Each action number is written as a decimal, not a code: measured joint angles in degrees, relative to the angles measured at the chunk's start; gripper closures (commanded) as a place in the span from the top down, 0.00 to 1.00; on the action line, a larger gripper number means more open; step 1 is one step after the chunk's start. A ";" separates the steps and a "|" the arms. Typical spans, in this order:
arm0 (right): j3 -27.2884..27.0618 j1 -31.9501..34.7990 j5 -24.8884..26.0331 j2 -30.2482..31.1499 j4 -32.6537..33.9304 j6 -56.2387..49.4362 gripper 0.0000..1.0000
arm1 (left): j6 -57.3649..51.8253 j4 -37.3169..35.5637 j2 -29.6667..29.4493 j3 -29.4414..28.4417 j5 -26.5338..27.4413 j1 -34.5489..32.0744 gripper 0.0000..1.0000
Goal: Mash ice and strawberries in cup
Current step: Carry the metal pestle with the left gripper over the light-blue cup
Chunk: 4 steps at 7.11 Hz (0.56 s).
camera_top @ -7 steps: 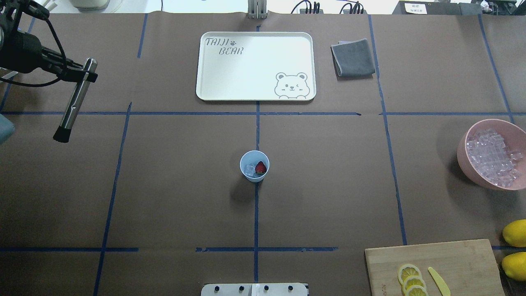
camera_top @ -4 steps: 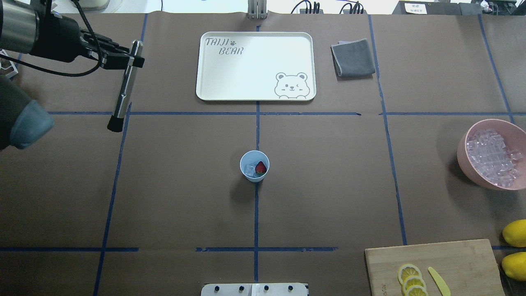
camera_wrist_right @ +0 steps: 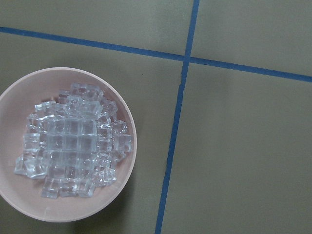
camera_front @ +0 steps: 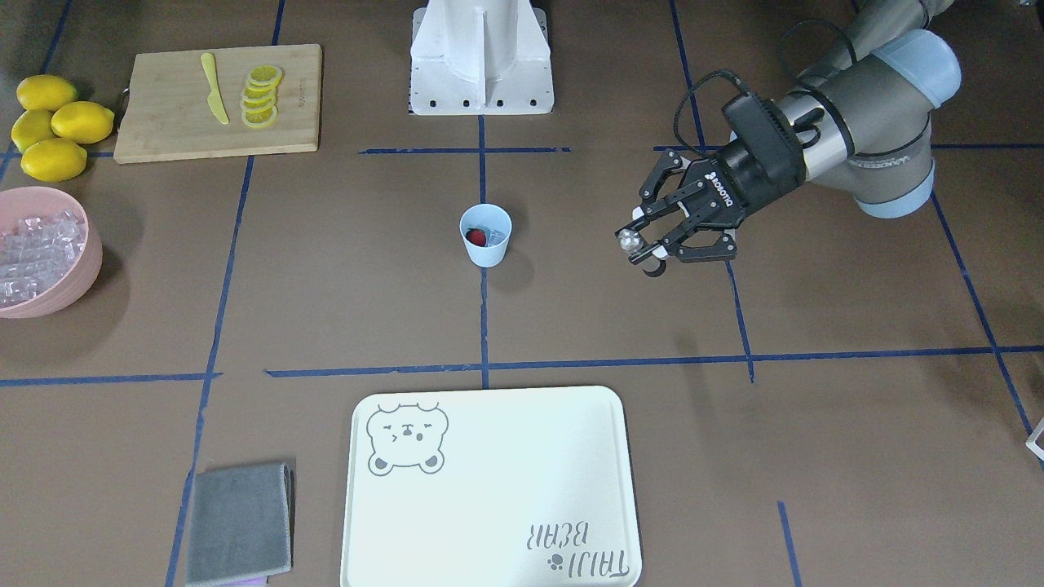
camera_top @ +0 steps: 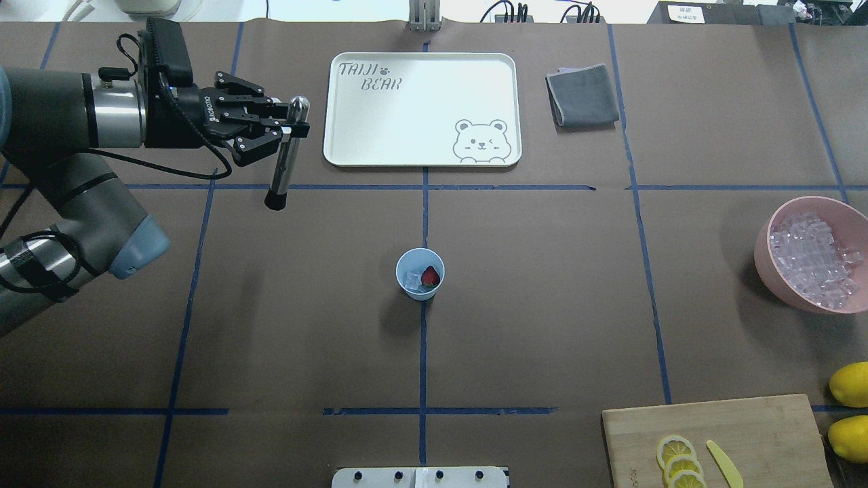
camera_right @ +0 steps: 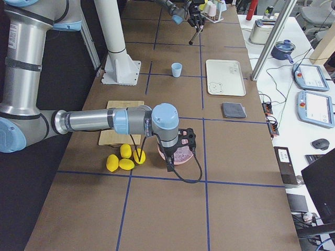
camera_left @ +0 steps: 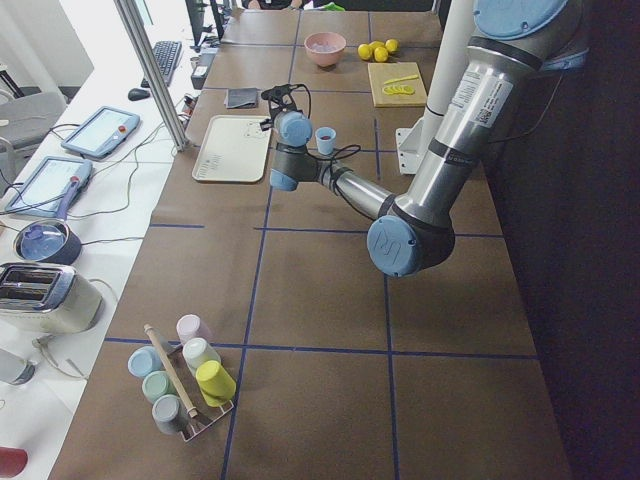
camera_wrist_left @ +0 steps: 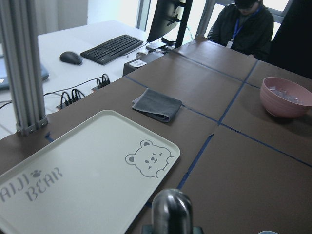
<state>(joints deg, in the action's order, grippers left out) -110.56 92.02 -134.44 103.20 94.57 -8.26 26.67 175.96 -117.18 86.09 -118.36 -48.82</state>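
Swung rightward since the earlier frame, now at 10 o'clock from the cup [camera_top: 415, 259]: left gripper [camera_top: 288, 129], pinching a steel muddler [camera_top: 281, 166]. Inside cup: strawberry [camera_top: 430, 276] at 3 o'clock, ice [camera_top: 411, 279] at 9. Far off at 3 o'clock, pink bowl [camera_top: 766, 268] heaped with ice cubes [camera_top: 810, 261]. Right gripper [camera_right: 178, 151] above bowl; spread wide open.

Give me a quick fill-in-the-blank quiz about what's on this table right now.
1. The robot's ____ gripper holds the metal muddler.
2. In the blue cup, beside the ice, lies a red ____.
3. The heap of ice cubes fills a ____ bowl.
4. On the cutting board, a yellow ____ lies beside the lemon slices.
Missing words: left; strawberry; pink; knife.
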 measured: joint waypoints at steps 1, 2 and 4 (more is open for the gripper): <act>0.01 0.00 -0.07 -0.02 0.00 0.06 0.99 | -0.95 4.37 -1.90 -0.80 4.69 2.98 0.07; 0.04 0.00 -0.11 -0.03 0.00 0.08 0.99 | -1.24 9.78 -2.77 -1.07 12.68 8.87 0.07; 0.07 0.00 -0.12 -0.02 0.00 0.09 0.99 | -1.35 17.83 -3.56 -1.16 25.81 19.23 0.05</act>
<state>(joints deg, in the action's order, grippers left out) -110.49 92.02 -134.56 103.19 94.57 -8.18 25.32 193.79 -120.74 84.92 -92.55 -29.59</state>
